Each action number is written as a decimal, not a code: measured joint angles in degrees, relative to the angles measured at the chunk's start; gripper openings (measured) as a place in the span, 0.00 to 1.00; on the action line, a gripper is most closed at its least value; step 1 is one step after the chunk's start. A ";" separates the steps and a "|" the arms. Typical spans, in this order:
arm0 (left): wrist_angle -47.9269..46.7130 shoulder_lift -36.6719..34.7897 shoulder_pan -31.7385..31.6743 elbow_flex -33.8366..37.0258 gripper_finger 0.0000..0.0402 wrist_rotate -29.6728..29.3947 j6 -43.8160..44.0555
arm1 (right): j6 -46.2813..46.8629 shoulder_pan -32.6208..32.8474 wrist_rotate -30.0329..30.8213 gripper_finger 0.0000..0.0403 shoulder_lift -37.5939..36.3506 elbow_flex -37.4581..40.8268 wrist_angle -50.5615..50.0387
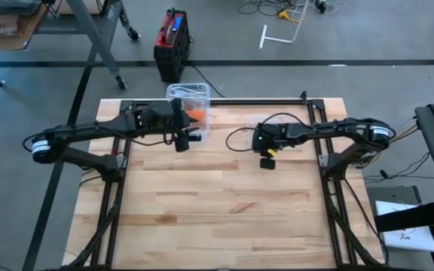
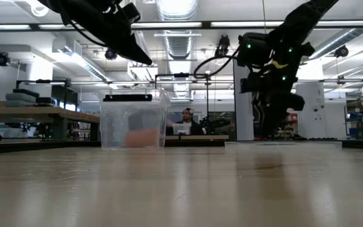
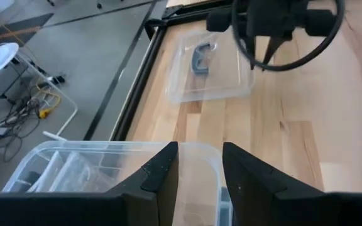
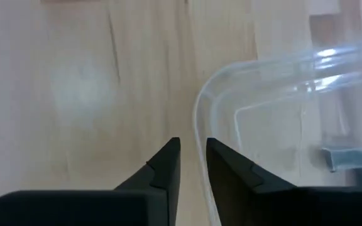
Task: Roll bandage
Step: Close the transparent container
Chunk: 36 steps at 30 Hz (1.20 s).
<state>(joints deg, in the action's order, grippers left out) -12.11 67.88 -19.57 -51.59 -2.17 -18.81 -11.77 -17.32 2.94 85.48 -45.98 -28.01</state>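
Note:
A clear plastic box (image 1: 189,96) stands at the table's far side, left of middle. An orange lump (image 2: 142,137) lies inside it, which I take for the bandage. My left gripper (image 3: 200,157) hovers open above the box's near rim (image 3: 124,149), well clear of it in the low view. A flat clear lid (image 3: 209,69) lies on the table right of the box, with a grey clip (image 4: 344,160) on it. My right gripper (image 4: 193,147) points steeply down over the lid's curved rim (image 4: 198,113). Its fingers stand a narrow gap apart with nothing between them.
The near half of the wooden tabletop (image 1: 217,218) holds nothing. A black frame rail (image 1: 262,100) runs along the far edge. A red-and-black case (image 1: 172,41) stands on the floor behind the table. A person (image 2: 184,116) sits in the room beyond.

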 joint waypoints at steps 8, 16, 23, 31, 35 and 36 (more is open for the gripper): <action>0.46 1.92 -0.02 -0.01 0.30 -0.17 -0.20 | -2.56 -0.59 -0.75 0.11 5.26 -0.13 0.43; 0.65 1.67 -0.02 -0.02 0.29 -0.31 -0.20 | -2.64 -0.57 -0.39 0.03 9.54 -1.25 0.07; 1.21 0.21 -0.02 -0.07 0.25 -0.04 -1.30 | -1.40 -0.42 -0.38 0.00 5.08 -5.50 -1.28; 8.71 -5.97 0.02 3.31 0.23 8.28 -1.54 | 0.90 2.77 -0.57 0.00 -6.96 -16.46 -3.11; 17.24 -9.63 -0.01 8.26 0.29 8.76 -1.51 | 1.87 6.10 -0.95 0.00 -11.91 -21.63 -2.47; 19.73 -10.42 -0.02 9.61 0.31 8.77 -1.49 | 2.38 7.03 -1.55 0.00 -12.75 -22.68 -1.87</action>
<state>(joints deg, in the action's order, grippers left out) 7.62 57.46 -19.59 -41.99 6.59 -20.29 -9.39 -10.29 1.39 72.73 -68.65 -29.88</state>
